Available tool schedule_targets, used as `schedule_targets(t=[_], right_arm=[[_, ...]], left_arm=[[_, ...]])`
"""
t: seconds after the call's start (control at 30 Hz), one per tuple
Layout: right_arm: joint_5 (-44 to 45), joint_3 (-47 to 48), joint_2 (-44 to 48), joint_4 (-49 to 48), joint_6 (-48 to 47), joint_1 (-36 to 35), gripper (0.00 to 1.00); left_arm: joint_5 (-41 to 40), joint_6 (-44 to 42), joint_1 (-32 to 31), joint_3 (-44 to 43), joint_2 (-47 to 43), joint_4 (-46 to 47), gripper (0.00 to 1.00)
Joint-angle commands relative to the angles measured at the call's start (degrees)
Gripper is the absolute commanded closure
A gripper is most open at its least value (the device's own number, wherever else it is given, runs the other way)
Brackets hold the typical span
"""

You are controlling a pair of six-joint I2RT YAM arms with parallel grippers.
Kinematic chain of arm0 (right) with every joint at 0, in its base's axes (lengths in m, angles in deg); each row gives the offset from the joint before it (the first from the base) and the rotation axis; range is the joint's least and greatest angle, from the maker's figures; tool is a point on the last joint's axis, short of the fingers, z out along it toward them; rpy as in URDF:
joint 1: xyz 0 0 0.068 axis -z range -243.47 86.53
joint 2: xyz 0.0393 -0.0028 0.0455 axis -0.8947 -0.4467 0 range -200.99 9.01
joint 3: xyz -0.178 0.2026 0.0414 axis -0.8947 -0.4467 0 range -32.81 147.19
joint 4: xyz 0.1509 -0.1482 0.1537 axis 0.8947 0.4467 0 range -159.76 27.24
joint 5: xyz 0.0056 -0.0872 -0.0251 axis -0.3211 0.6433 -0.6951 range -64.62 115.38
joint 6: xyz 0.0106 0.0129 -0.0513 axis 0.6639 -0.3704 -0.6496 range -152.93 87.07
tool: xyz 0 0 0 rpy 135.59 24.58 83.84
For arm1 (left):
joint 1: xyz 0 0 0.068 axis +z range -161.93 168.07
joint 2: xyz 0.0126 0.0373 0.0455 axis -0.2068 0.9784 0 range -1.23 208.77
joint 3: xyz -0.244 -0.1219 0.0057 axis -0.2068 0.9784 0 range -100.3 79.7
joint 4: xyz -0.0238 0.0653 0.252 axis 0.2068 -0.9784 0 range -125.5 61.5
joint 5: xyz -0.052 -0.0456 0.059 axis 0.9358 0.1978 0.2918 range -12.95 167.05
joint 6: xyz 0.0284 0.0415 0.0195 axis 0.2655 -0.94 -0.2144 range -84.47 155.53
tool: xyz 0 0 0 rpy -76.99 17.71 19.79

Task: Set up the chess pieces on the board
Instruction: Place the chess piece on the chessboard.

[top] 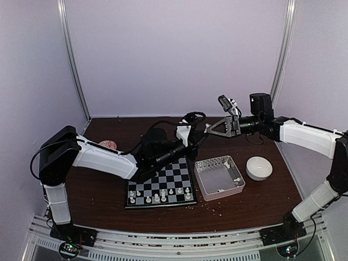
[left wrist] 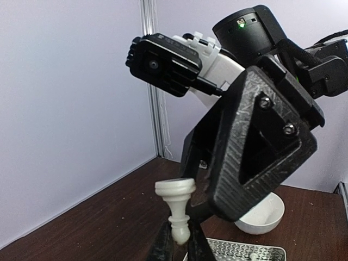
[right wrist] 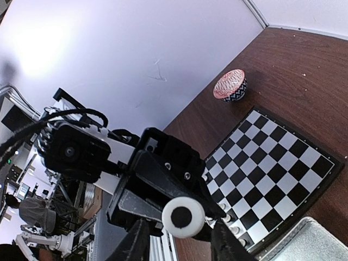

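Chess pieces: several stand on the near rows of the board, on the tabletop.
Left tool: clamped on one white piece, held up in the air.
Right tool: fingers parted, either side of that piece's round base.
Tray: clear, right of the board, a few pieces inside.

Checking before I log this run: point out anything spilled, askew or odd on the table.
Pale crumbs lie scattered on the brown table in front of the clear rectangular plastic tray, like a spill. The left gripper pinches a small white plastic chess piece in mid-air, away from the black-and-white checked board.
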Motion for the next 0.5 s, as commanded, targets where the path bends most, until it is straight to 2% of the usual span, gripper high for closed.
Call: schedule_targets(t=[0.0, 0.13, 0.2, 0.33, 0.47], right_arm=[[2.6, 2.2, 3.5, 11.5, -10.4, 0.7, 0.55], [2.6, 3.4, 5.6, 19.6, -16.9, 2.9, 0.47], [3.2, 5.1, 6.2, 27.1, -24.4, 4.2, 0.45], [8.7, 12.8, 5.1, 51.6, -53.6, 3.6, 0.46], [13.3, 19.6, 2.0, 65.6, -72.1, 2.0, 0.5]], left_arm=[[0.7, 0.0, 0.3, 1.7, -4.0, 0.3, 0.98], [3.1, 0.1, 1.0, 4.5, -7.7, -4.7, 0.98], [6.2, -0.1, 2.0, 5.6, -10.2, -11.0, 0.98], [13.5, -4.3, 2.8, 2.7, -14.1, -30.5, 0.98], [23.6, -5.9, 5.0, -0.4, -16.3, -48.0, 0.97]])
